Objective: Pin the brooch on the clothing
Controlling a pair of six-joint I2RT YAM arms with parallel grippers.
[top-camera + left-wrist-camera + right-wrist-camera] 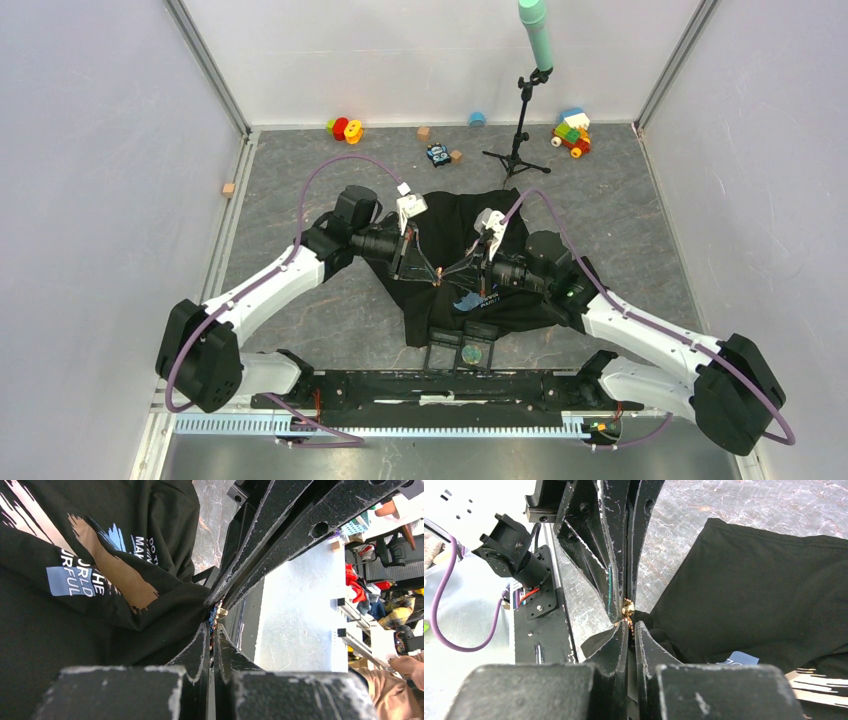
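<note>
Since the brooch [627, 608] looks small, rigid and slippery, left gripper [214, 626] and right gripper [630, 626] both pinch it, nearly closed; grasp limp, light clothing [749, 580] just beside the brooch.

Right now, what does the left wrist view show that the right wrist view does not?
Only the left wrist view shows the tan brush stroke and readable white lettering on the black T-shirt. Only the right wrist view shows a purple cable. Both show the left gripper and the right gripper, jaws shut, meeting tip to tip against the shirt above the grey table.
</note>
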